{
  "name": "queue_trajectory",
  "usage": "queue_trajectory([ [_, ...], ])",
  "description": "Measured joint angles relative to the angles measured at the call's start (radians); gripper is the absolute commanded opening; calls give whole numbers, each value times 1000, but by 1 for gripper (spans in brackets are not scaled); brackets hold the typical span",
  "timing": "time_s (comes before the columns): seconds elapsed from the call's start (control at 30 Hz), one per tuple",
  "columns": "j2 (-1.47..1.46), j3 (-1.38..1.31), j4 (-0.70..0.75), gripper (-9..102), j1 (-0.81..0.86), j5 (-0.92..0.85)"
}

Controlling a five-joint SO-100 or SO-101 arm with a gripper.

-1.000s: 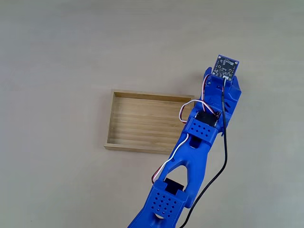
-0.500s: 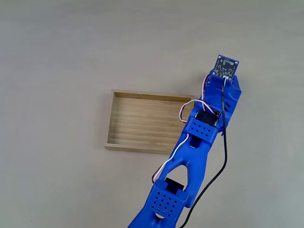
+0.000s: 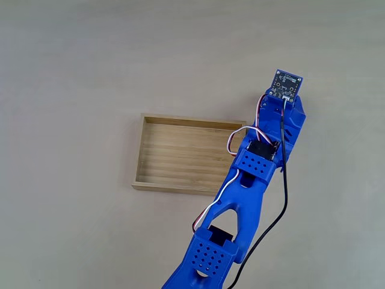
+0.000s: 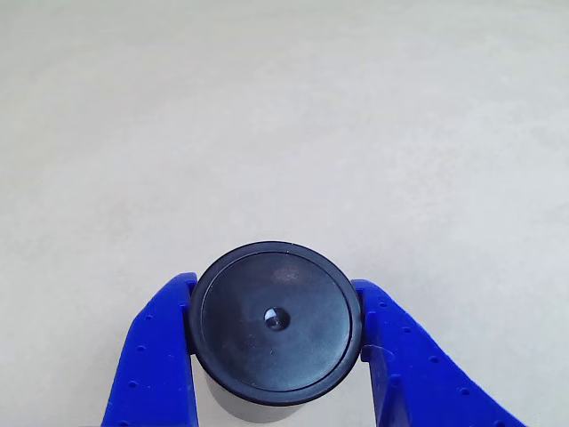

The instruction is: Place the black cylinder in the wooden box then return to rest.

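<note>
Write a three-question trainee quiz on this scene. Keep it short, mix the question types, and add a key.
1. True or false: the black cylinder lies inside the wooden box.
2. In the other view, the end effector fingers stand: A) either side of the cylinder, B) both on one side, C) beneath it.
3. Fill in: in the fixed view the arm covers the box's ____ end.

Key: 1 false; 2 A; 3 right.

Both views are evenly bright under soft, diffuse light. The surface (image 3: 72, 72) shows no glare. The arm (image 3: 240, 198) casts almost no shadow (only a faint one at its 9 o'clock edge). The black cylinder (image 4: 274, 322) is sharp, with a dull sheen toward 12 o'clock.
</note>
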Motion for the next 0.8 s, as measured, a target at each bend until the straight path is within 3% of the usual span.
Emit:
queue_trajectory([
  [0.8, -459, 476, 0, 16, -44, 8],
])
